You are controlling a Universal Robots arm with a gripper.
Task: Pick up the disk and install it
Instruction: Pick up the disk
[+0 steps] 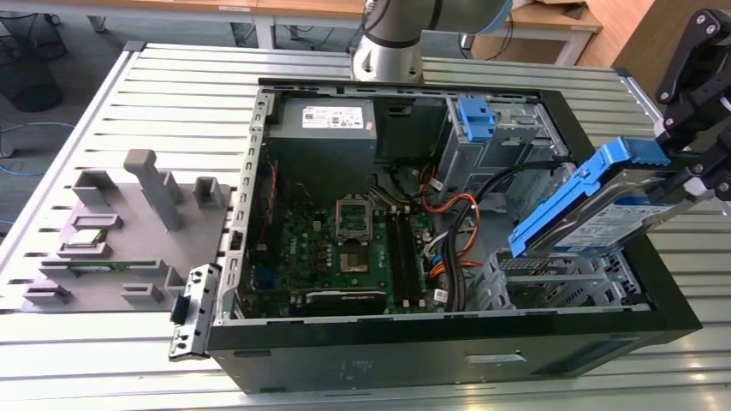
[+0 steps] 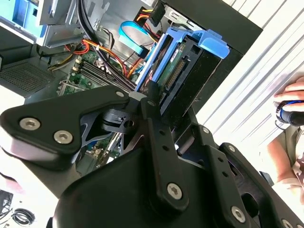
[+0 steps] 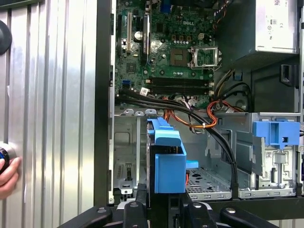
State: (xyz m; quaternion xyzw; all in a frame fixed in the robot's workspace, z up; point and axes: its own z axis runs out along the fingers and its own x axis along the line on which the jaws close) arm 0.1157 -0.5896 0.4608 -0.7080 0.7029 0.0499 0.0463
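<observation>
The flat silver-grey metal disk in its bright blue plastic bracket (image 1: pixel 594 210) was held clenched at one end by the black gripper (image 1: pixel 680 180). It was tilted above the grey metal drive cage (image 1: pixel 560 276) at the exterior view's right of the open black computer case (image 1: pixel 457 347), and was not seated in the cage. The pick-up was judged done and the installing unfinished: seating was judged to call for the disk to be squared with the cage and kept off the nearby black and orange cables (image 1: pixel 457 214). A blue-and-white label was seen on the disk's face and a white sticker on the grey power-supply box (image 1: pixel 325 120), their print not made out.
</observation>
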